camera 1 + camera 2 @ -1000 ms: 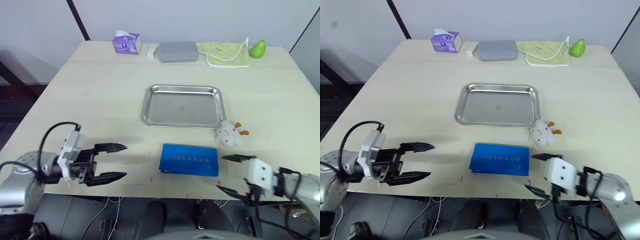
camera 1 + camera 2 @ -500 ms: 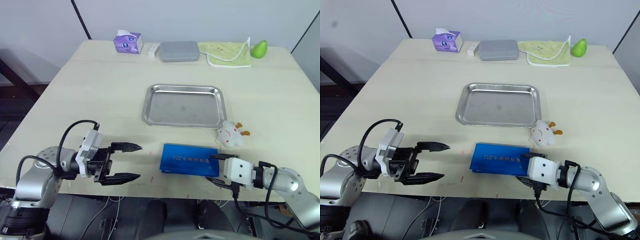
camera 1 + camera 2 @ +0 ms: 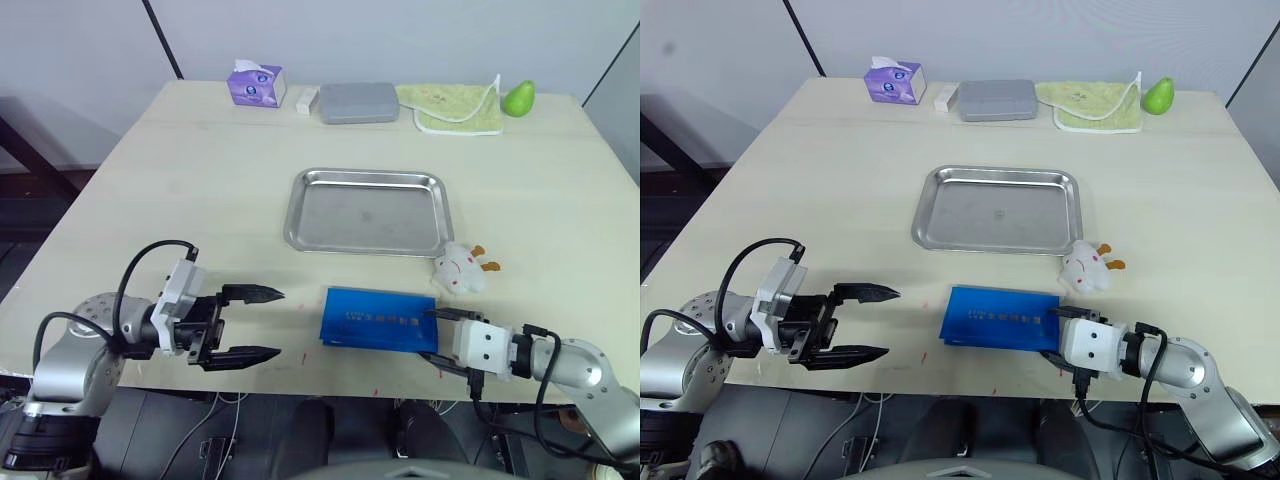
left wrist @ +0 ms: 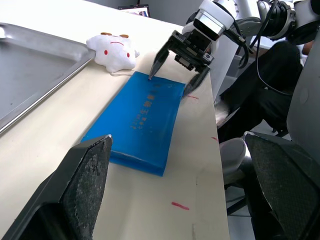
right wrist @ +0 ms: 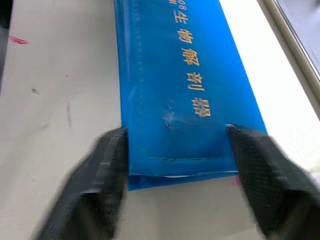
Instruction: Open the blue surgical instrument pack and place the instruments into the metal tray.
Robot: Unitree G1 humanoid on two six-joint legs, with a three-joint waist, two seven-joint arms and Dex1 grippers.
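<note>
The table (image 3: 200, 180) carries the empty metal tray (image 3: 368, 211) at its middle. The blue surgical instrument pack (image 3: 379, 320) lies closed and flat by the near edge, just in front of the tray. It looks like soft, slick fabric over thin loose tools, so it may slide or sag; the stitched short end is probably the best hold. The right gripper (image 3: 1058, 337) has its jaws spread around that end, one finger at each side. The left gripper (image 3: 250, 323), jaws also spread, hovers apart toward the near-left corner. A small plush toy (image 3: 460, 267) sits close by the pack's far-right corner, possibly crowding the unfolding. Along the far edge stand a grey case (image 3: 358, 102), towel (image 3: 450, 107), tissue box (image 3: 255, 84) and green pear (image 3: 517, 98).
</note>
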